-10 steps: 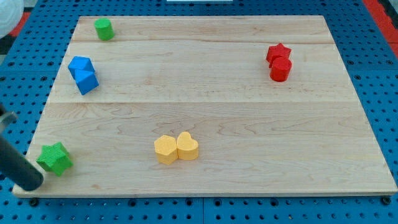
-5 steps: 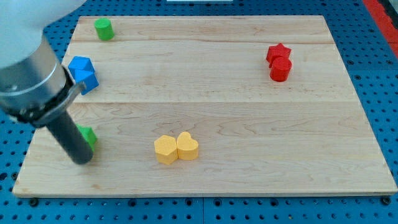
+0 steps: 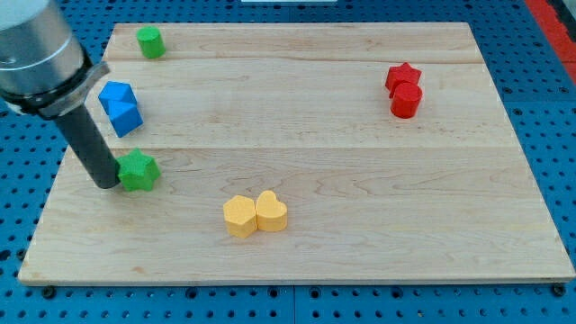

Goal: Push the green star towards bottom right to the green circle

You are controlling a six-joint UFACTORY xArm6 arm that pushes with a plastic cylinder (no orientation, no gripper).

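The green star (image 3: 139, 170) lies on the wooden board (image 3: 360, 180) at the view's left, a little below the middle. My tip (image 3: 106, 181) rests right against the star's left side. The rod rises from it towards the view's top left. The green circle (image 3: 150, 41) stands near the board's top left corner, far above the star.
Two blue blocks (image 3: 119, 104) sit touching just above the star and right of the rod. A yellow hexagon (image 3: 239, 217) and a yellow heart (image 3: 271, 211) touch at bottom centre. A red star (image 3: 403, 76) and a red cylinder (image 3: 406, 100) touch at upper right.
The green star has moved from the bottom left corner up and to the right. My tip followed it and now sits at its left side.
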